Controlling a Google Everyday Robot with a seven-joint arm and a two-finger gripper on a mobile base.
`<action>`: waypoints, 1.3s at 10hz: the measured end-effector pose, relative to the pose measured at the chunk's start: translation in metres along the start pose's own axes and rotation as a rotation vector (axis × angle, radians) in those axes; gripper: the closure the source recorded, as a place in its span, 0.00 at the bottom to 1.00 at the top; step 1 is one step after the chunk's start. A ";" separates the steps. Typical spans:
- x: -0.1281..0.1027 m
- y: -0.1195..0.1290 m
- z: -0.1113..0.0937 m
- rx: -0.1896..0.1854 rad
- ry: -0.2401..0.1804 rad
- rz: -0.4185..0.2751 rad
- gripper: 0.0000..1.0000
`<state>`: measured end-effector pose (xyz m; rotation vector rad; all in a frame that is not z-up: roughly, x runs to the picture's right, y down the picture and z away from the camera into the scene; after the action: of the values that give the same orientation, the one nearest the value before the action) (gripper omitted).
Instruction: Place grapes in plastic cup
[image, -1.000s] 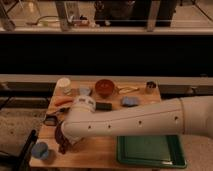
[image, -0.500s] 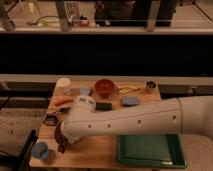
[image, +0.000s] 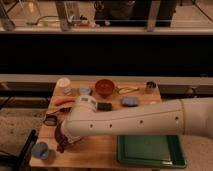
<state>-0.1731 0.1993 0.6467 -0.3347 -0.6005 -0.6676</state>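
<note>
The light-blue plastic cup stands near the front left corner of the wooden table. My gripper hangs at the end of the big white arm, just right of the cup and well above the table. A dark red-purple clump that looks like the grapes sits at the gripper, partly hidden by the arm. I cannot tell whether the gripper holds it.
A green tray lies at the front right. At the back stand a white cup, a dark red bowl and a small metal cup. An orange carrot-like piece and a small black object lie at the left.
The gripper and the arm's end have hardly moved. Nothing else on the table has moved.
</note>
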 end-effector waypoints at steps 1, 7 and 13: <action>-0.001 0.002 0.003 -0.006 -0.004 -0.003 0.98; -0.031 -0.025 0.025 0.041 -0.060 -0.068 0.98; -0.053 -0.064 0.019 0.087 -0.084 -0.196 0.98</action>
<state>-0.2568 0.1864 0.6353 -0.2247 -0.7467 -0.8153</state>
